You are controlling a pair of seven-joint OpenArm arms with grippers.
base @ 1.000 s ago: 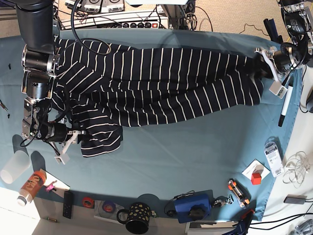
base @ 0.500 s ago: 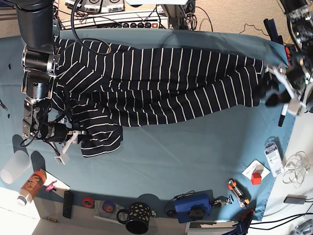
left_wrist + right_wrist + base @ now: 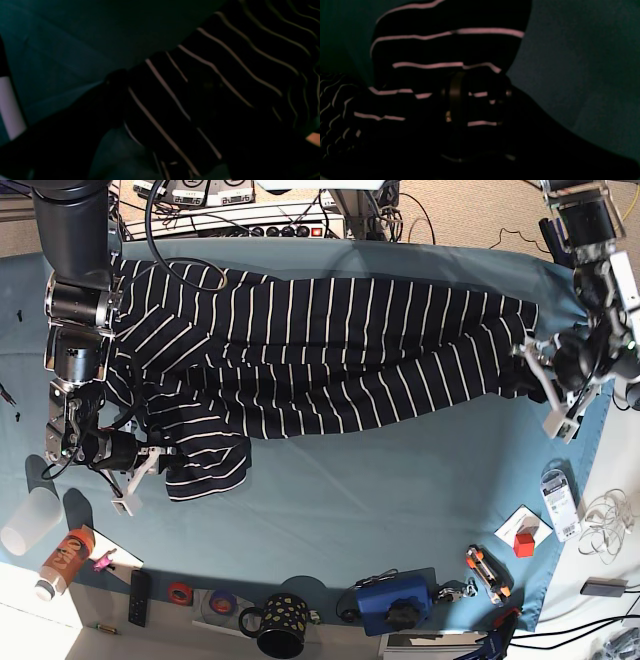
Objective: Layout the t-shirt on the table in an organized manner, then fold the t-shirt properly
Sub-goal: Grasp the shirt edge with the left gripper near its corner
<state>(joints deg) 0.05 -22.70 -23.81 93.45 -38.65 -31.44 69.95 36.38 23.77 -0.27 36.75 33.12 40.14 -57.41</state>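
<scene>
T-shirt (image 3: 320,355) sprawls rumpled across the teal table (image 3: 400,490).

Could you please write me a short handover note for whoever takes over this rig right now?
Left gripper: open, at the shirt's edge on the base view's right, holding nothing.
Right gripper: part open at the t-shirt's bunched corner at the base view's left.
T-shirt: stretched lengthwise along the far side of the table, wrinkled, with overlapping layers and a crumpled lump by the right gripper.
Done: rough spreading only.
Left: flatten it, smooth out the bunched corner, then do all the folds.
</scene>
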